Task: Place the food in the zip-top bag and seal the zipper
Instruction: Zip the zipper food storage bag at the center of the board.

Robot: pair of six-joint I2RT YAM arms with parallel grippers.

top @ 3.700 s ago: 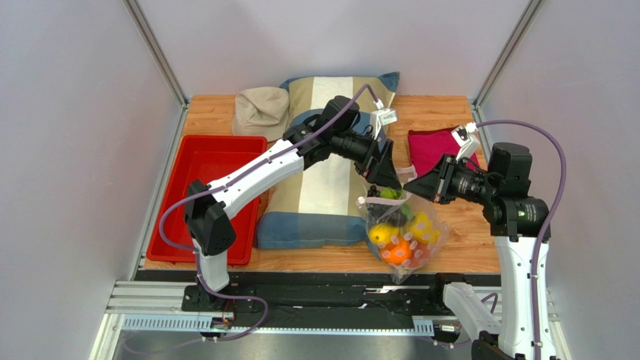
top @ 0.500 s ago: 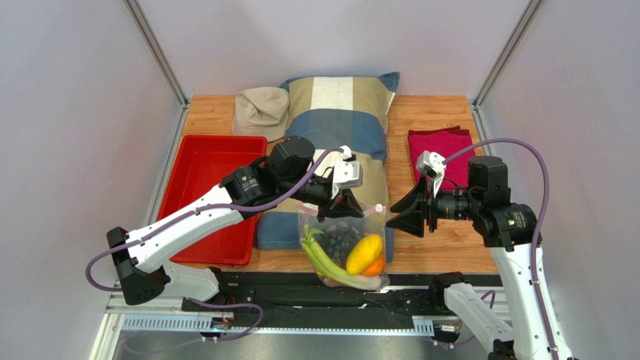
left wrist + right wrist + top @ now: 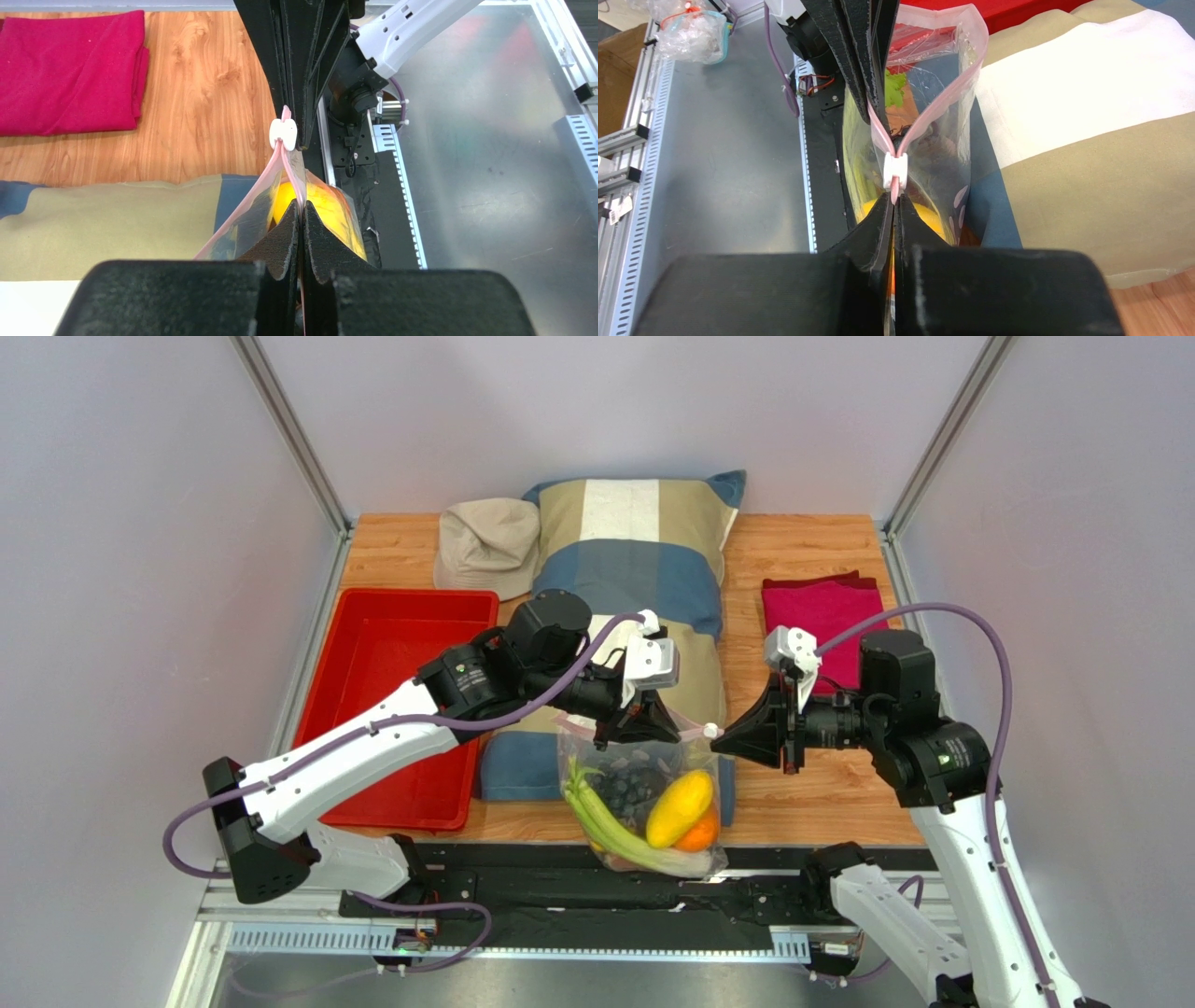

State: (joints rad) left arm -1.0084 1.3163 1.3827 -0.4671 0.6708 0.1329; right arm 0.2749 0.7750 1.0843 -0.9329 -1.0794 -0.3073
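The zip-top bag (image 3: 645,805) hangs over the table's near edge between my two grippers. It holds food: a green celery stalk (image 3: 606,822), a yellow mango (image 3: 679,807), an orange (image 3: 703,833) and dark grapes (image 3: 631,784). My left gripper (image 3: 300,210) is shut on the pink zipper (image 3: 291,164) near the bag's right end. My right gripper (image 3: 893,201) is shut on the strip just behind the white slider (image 3: 895,168). Past the slider the strip's two sides (image 3: 927,112) spread apart towards the left gripper. In the top view the two grippers (image 3: 673,728) (image 3: 717,735) nearly meet.
A red tray (image 3: 379,651) lies at the left. A striped pillow (image 3: 631,546) fills the middle, with a beige cap at its back left. A folded magenta cloth (image 3: 821,609) is at the right. The metal rail (image 3: 561,896) runs below the bag.
My right gripper has moved left to the bag's mouth and shut on the strip by the slider. The left gripper keeps its hold. Earlier, the bag was farther right over the table.
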